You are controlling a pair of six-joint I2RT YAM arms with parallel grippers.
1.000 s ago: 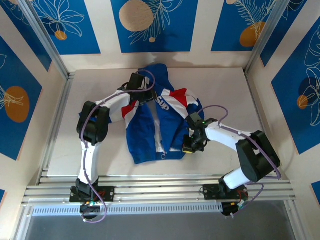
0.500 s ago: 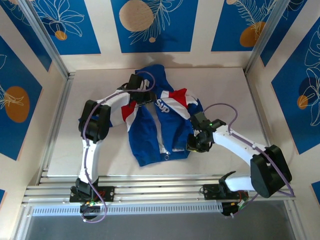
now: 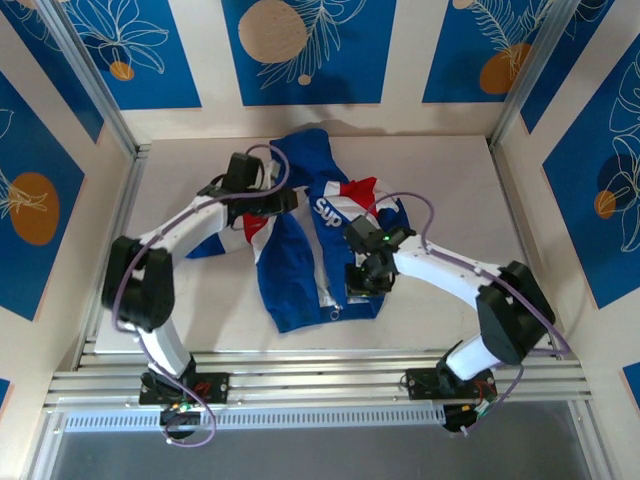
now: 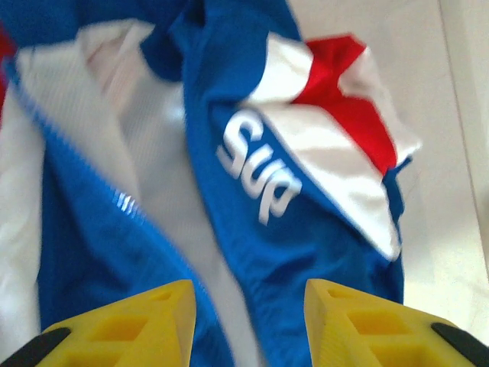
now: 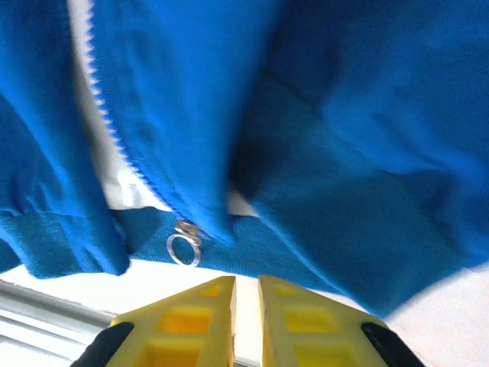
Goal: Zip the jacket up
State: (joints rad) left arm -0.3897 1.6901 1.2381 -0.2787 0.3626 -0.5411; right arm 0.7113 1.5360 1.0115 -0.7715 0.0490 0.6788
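The blue jacket [image 3: 300, 270] lies front-up in the middle of the table, unzipped, with grey lining showing along the opening. Its white lettering [image 4: 258, 170] sits beside the red and white shoulder panel [image 4: 336, 115]. My left gripper [image 3: 285, 200] hovers open over the collar area, the fabric below its yellow fingers [image 4: 145, 321]. My right gripper [image 3: 360, 280] is over the lower right front panel, slightly open with nothing between its fingertips. The ring-shaped zipper pull [image 5: 183, 246] lies at the hem, just left of the right gripper [image 5: 246, 287].
The bare table [image 3: 450, 190] extends to the right of the jacket. An aluminium rail [image 3: 320, 385] runs along the near edge and another frame bar [image 3: 118, 230] along the left side. Patterned walls close in the back and sides.
The right gripper has moved left across the jacket's lower panel toward the zipper. The left arm's elbow has swung out to the left, its gripper staying near the collar.
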